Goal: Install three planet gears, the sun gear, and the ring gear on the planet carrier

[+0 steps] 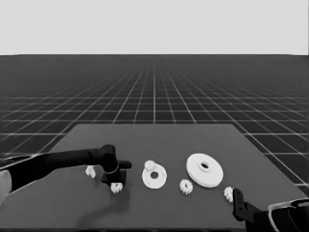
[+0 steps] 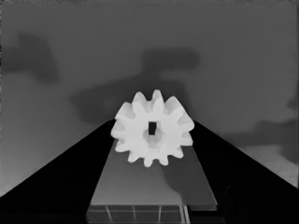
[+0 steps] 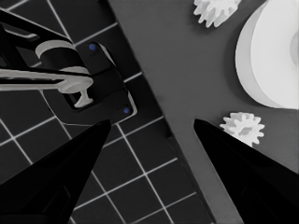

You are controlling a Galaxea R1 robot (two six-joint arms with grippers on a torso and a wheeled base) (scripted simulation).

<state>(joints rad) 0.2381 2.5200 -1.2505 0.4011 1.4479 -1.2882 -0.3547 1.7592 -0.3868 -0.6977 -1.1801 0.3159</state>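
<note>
**Left end effector clamps a gear beside the smaller round part**

The left end effector (image 1: 116, 181) reaches in over the table (image 1: 159, 137), its fingers closed on a small gear (image 2: 153, 128) that sits between the tips. Just beside it lies the smaller round part (image 1: 154, 176), with one gear (image 1: 149, 166) apparently resting on its far edge, though the head view leaves that unclear. The larger round part (image 1: 204, 169) lies farther right. A loose gear (image 1: 186, 186) sits between and in front of the two. Another gear (image 1: 228, 193) lies near the parked right end effector (image 1: 237, 203), whose fingers stand apart. A thin white piece (image 1: 90, 171) lies behind the left arm.
</note>
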